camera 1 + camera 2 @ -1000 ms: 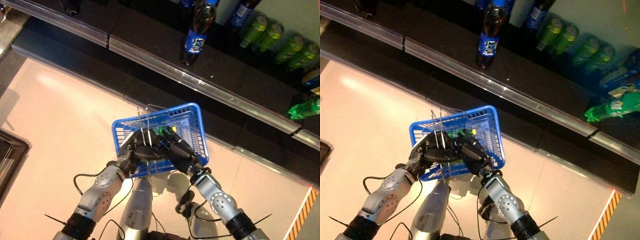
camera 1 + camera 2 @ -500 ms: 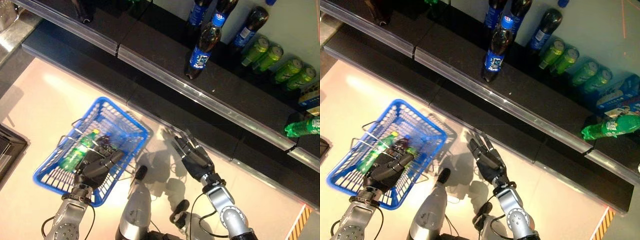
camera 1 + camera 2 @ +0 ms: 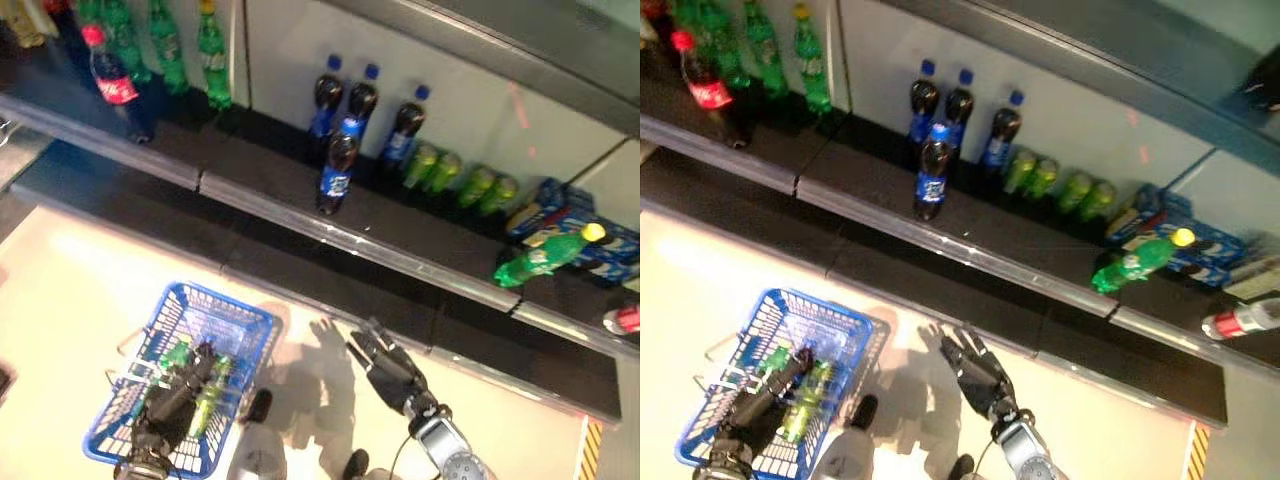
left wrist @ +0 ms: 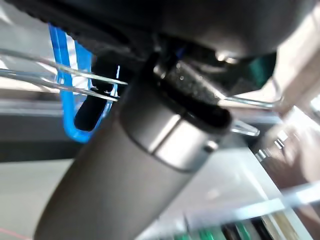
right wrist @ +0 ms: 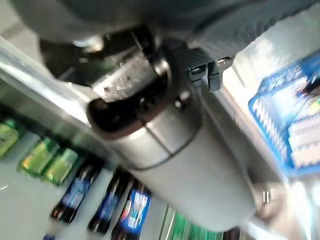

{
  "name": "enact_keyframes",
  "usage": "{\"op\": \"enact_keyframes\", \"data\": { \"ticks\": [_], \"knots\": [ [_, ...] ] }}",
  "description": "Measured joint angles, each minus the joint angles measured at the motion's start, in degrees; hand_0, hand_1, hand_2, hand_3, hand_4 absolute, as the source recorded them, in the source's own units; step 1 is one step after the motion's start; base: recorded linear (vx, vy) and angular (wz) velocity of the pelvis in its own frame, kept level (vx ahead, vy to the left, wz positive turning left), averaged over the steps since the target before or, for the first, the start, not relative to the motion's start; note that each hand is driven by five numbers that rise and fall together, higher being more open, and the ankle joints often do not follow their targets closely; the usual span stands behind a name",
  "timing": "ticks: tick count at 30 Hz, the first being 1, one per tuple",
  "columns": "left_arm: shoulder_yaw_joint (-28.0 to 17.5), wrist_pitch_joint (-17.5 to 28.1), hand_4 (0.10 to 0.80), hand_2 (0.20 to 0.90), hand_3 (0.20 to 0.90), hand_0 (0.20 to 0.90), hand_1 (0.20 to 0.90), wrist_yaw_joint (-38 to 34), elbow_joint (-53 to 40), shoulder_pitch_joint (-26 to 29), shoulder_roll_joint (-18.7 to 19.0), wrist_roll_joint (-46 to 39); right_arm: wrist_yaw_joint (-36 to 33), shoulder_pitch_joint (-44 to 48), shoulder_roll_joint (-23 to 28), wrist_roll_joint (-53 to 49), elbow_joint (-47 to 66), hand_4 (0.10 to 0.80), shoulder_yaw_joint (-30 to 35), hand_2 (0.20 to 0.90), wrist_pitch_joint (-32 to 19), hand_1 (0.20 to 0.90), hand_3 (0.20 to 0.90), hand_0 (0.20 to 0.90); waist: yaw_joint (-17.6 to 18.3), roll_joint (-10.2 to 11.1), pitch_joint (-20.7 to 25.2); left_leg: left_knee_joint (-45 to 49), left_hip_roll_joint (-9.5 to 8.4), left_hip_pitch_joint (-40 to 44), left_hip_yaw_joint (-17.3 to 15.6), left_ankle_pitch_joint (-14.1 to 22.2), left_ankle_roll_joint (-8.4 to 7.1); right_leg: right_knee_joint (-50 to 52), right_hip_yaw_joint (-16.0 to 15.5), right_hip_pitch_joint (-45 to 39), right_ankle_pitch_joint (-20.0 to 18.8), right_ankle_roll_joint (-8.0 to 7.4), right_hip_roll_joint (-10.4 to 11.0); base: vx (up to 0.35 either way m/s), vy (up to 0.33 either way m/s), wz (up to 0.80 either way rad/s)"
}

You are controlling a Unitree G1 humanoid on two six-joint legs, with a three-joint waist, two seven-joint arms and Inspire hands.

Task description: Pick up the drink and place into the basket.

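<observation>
A long dark shelf [image 3: 270,195] runs across the view above a pale floor [image 3: 60,300]. Near its middle stands a dark cola bottle with a blue label [image 3: 337,175], forward of the rest. Just behind it, against the white back wall, stand three more dark bottles with blue caps [image 3: 362,105]. To the right of these lie a few green cans [image 3: 460,185], then a blue carton [image 3: 545,205]. In front of the carton a green bottle with a yellow cap [image 3: 540,257] stands upright. Far to the left of the middle bottle stand a red-labelled cola bottle [image 3: 110,85] and upright green bottles [image 3: 165,40].
</observation>
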State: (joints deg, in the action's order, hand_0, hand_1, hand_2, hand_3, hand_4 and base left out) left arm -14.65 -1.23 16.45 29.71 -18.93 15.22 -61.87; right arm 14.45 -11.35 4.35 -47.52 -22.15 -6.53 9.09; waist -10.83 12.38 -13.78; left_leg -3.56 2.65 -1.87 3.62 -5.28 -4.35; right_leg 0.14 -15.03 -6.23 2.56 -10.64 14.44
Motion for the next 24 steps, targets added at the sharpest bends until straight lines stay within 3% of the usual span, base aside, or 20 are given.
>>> {"op": "enact_keyframes", "data": {
  "ticks": [3, 6, 12, 14, 18, 24],
  "knots": [
    [-0.7, 1.5, 0.1, 0.3, 0.2, 0.3, 0.3, -2.1, 6.2, 4.2, -0.5, 0.1, 0.1, 0.1, 0.1, 6.5, -8.5, 0.8, 0.3, 0.9, -0.2, 0.9, 0.9, 0.9, 1.9, 0.5, 1.5, -1.4, 0.95, 1.2, -0.5, -0.5, -0.16, -1.3, 0.3, -0.7, -0.5, 0.33, -0.9, -0.022, -0.036, -0.17],
    [-0.4, 2.3, 0.1, 0.3, 0.2, 0.3, 0.3, -4.5, 13.1, 8.5, -1.1, 1.2, -0.3, 1.6, 0.7, 11.8, -17.9, 0.8, 1.4, 0.9, -0.6, 0.9, 0.9, 0.9, 4.4, -0.2, 2.3, -1.3, 1.28, 1.8, -1.5, -0.3, -0.32, -2.5, 1.5, -0.9, -1.6, 0.39, -1.3, -0.031, -0.027, -0.26],
    [-0.5, 4.5, 0.1, 0.3, 0.2, 0.3, 0.3, -9.7, 32.4, 16.4, -2.1, 2.1, -6.1, 7.1, 0.9, 29.1, -40.7, 0.8, 3.9, 0.9, -9.7, 0.9, 0.9, 0.9, 7.7, -3.4, 6.6, -1.4, 1.41, 2.7, -2.8, 0.0, -0.53, -4.9, 1.6, -2.5, -2.5, 0.38, -1.5, -0.023, -0.025, -0.06],
    [-0.5, 5.2, 0.1, 0.3, 0.2, 0.3, 0.3, -11.6, 36.9, 17.3, -3.0, 2.7, -9.4, 6.5, 1.4, 35.4, -45.3, 0.8, 3.8, 0.9, -11.7, 0.9, 0.9, 0.9, 8.0, -5.0, 9.5, -1.4, 1.48, 2.8, -3.1, 0.3, -0.61, -5.0, 1.7, -2.4, -2.4, 0.46, -1.6, -0.003, -0.035, -0.08],
    [-0.5, 5.8, 0.1, 0.3, 0.2, 0.3, 0.3, -13.9, 42.8, 17.9, -4.5, 4.1, -12.7, 6.2, 2.9, 36.4, -49.1, 0.8, 4.4, 0.9, -12.2, 0.9, 0.9, 0.9, 9.0, -7.5, 13.1, -1.4, 1.65, 3.0, -3.4, 0.4, -0.77, -5.0, 1.8, -2.4, -2.4, 0.59, -2.0, 0.008, -0.007, -0.03],
    [-0.2, 6.8, 0.1, 0.3, 0.2, 0.3, 0.3, -15.5, 44.1, 16.3, -4.9, 3.9, -15.0, 5.2, 3.7, 39.5, -49.3, 0.8, 3.2, 0.9, -13.5, 0.9, 0.9, 0.9, 9.4, -8.8, 15.6, -1.8, 2.87, 3.8, -4.8, 0.9, -1.16, -5.3, 2.9, -2.2, -2.1, 1.43, -2.6, 0.025, -0.011, -0.11]
  ]
}}
